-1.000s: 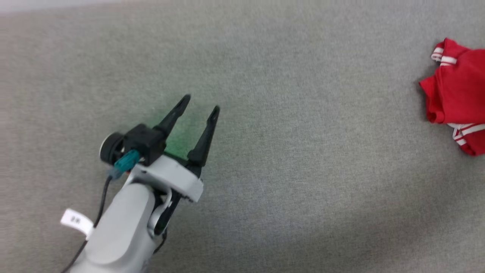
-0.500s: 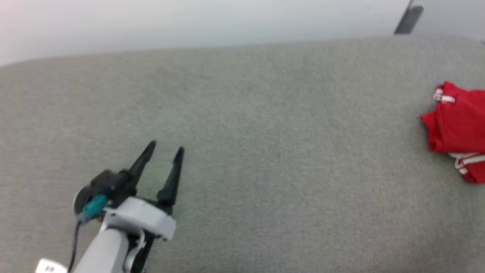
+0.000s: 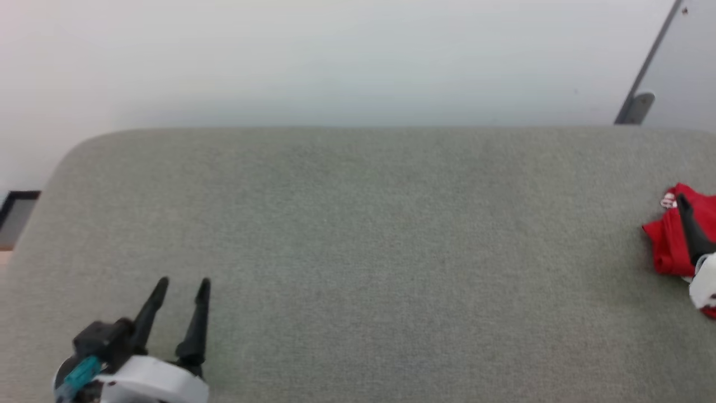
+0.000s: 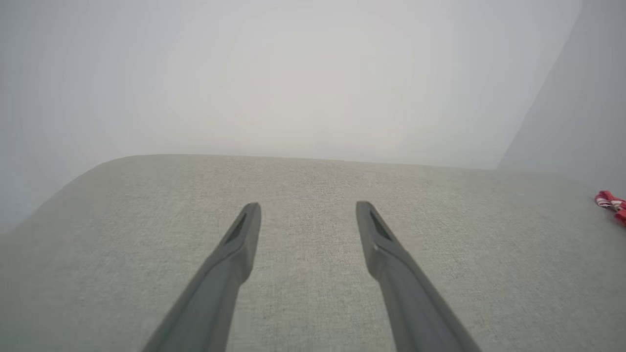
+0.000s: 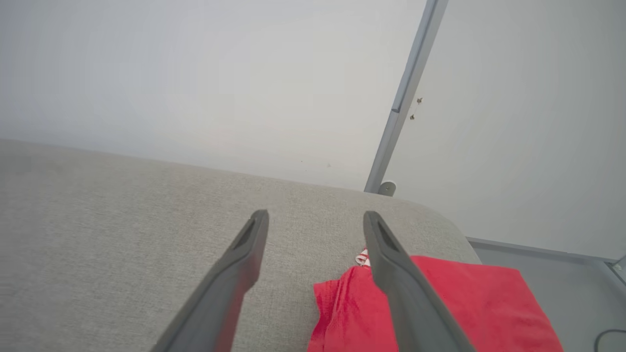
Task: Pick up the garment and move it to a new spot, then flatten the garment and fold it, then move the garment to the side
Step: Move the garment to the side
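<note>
Red jersey shirt with striped trim, bunched at the right end of the grey fabric worktop.
Right gripper poised over it, left gripper well apart, both with fingers spread wide and empty. It looks soft, light and floppy; I'd pinch a raised fold.

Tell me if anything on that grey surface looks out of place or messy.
Only the garment: it sits in a rumpled red bundle at the far right end of the grey surface, near the edge, not spread flat. The open right gripper hovers over it.
</note>
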### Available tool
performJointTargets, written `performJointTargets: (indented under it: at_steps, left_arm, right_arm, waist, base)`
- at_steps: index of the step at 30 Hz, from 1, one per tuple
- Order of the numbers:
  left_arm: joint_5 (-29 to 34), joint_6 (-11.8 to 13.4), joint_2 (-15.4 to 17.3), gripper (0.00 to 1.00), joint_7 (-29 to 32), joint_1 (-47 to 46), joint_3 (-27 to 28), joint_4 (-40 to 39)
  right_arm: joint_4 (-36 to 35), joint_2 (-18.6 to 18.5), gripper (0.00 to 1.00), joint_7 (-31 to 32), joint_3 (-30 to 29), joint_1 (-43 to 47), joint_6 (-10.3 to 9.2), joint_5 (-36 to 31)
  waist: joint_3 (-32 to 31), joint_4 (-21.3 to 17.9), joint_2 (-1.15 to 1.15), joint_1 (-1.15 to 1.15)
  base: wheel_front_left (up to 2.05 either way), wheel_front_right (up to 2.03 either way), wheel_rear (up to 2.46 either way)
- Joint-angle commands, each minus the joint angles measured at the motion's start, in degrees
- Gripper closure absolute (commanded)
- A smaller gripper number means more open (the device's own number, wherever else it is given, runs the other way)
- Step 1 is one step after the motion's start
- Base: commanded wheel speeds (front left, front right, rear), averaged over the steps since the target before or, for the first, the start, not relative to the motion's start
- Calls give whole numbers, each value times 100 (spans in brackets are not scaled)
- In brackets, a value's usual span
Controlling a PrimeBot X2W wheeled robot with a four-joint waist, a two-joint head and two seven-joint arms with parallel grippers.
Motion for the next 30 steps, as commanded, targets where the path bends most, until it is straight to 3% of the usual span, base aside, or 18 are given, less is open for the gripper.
performJointTargets:
  at_steps: [1,13,30]
  left_arm:
    - [-39,-7,9,0,5,133,98,-21]
    - [-2,-7,21,0,5,606,473,-313]
    - [81,-7,54,0,5,862,641,-487]
  right_arm:
    - [-153,72,0,-19,-174,251,-12,-104]
    - [-1538,687,0,-21,-1620,1825,-11,-1137]
    - [-2793,1552,0,65,-2592,3085,-12,-1904]
  waist:
    - [-194,159,0,0]
    - [-337,201,0,0]
    - [-288,183,0,0]
  base:
    - [0,0,0]
    - [0,0,0]
    - [0,0,0]
